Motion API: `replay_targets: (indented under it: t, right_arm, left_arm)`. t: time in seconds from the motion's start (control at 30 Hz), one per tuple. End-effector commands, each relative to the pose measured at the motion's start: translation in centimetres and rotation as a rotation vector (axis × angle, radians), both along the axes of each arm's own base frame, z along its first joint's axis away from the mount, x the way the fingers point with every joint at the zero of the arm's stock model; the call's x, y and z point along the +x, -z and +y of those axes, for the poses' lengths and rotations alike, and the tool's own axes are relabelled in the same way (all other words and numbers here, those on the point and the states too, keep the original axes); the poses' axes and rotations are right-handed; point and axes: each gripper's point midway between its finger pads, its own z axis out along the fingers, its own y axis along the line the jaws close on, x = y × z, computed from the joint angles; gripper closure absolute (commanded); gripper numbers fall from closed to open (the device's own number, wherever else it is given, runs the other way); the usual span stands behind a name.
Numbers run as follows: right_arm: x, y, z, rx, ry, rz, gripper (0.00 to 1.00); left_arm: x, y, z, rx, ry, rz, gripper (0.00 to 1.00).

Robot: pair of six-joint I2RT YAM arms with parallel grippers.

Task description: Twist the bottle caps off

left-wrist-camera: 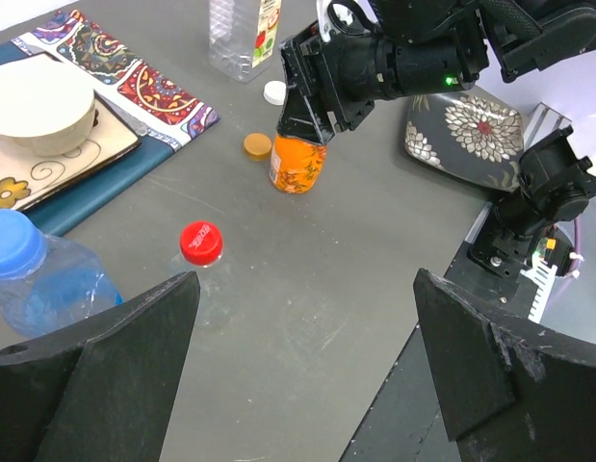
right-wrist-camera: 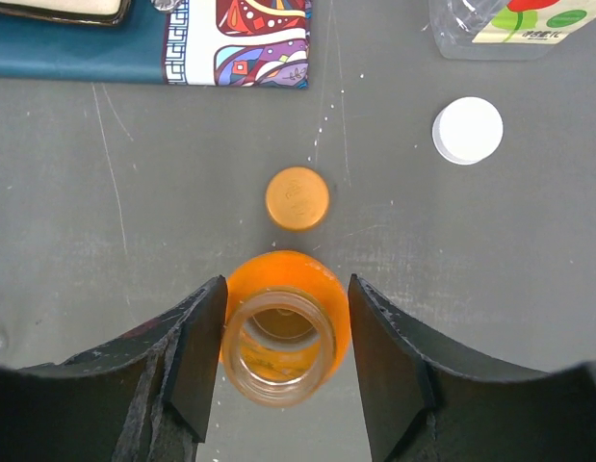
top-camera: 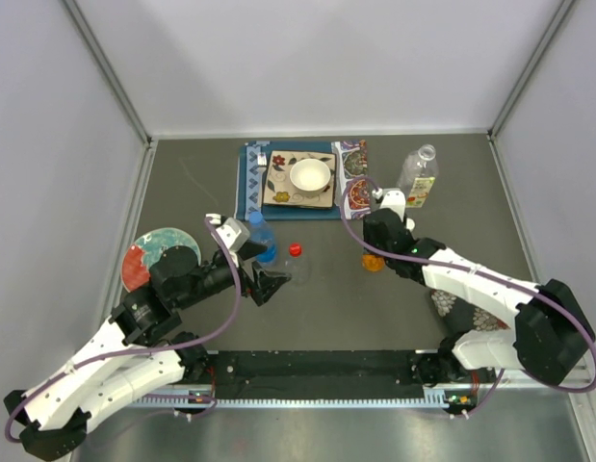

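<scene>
Your left gripper [left-wrist-camera: 305, 281] stands wide open and holds nothing, at the bottom of the left wrist view. Your right gripper [right-wrist-camera: 286, 289] straddles the uncapped orange bottle [right-wrist-camera: 283, 274] at bottom centre of the right wrist view. Its jaws sit close against both sides, and you cannot tell whether they grip. 2 caps lie loose on the table [right-wrist-camera: 134, 241]: the orange cap [right-wrist-camera: 298, 197] just above that bottle and the white cap [right-wrist-camera: 467, 130] at upper right. The red cap [left-wrist-camera: 200, 241] and blue cap [left-wrist-camera: 11, 243] are still screwed on, at left in the left wrist view.
</scene>
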Motion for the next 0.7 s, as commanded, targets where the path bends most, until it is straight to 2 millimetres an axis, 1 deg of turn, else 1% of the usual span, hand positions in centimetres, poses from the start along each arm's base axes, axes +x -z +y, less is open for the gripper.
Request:
replay_targets:
  t: [0.0, 0.2, 0.5, 0.53, 0.6, 0.63, 0.67]
  right_arm:
    - [-0.1, -1.0, -0.2, 0.032, 0.006, -0.018, 0.44]
    - [-0.3, -1.0, 0.0, 0.037, 0.001, -0.013, 0.40]
    - [-0.2, -1.8, 0.2, 0.052, -0.010, -0.025, 0.39]
    - [-0.2, -2.1, 0.3, 0.058, -0.011, -0.030, 0.38]
    - [-0.1, -3.2, 0.7, 0.069, -0.028, -0.052, 0.38]
    - [-0.2, -4.2, 0.9, 0.077, -0.040, -0.069, 0.37]
    - [0.1, -5.8, 1.2, 0.084, -0.044, -0.102, 0.37]
  left_arm:
    - [0.1, -0.6, -0.5, -0.038, 0.010, -0.009, 0.02]
    - [0.0, -0.5, -0.5, -0.042, 0.014, -0.004, 0.02]
    - [0.0, -0.7, -0.5, -0.044, 0.013, -0.008, 0.02]
    - [0.0, -0.7, -0.5, -0.044, 0.011, -0.011, 0.02]
    - [0.1, -0.6, -0.4, -0.041, 0.009, -0.010, 0.02]
    - [0.1, -0.6, -0.4, -0.041, 0.007, -0.013, 0.02]
    - [0.1, -0.7, -0.4, -0.041, 0.006, -0.015, 0.02]
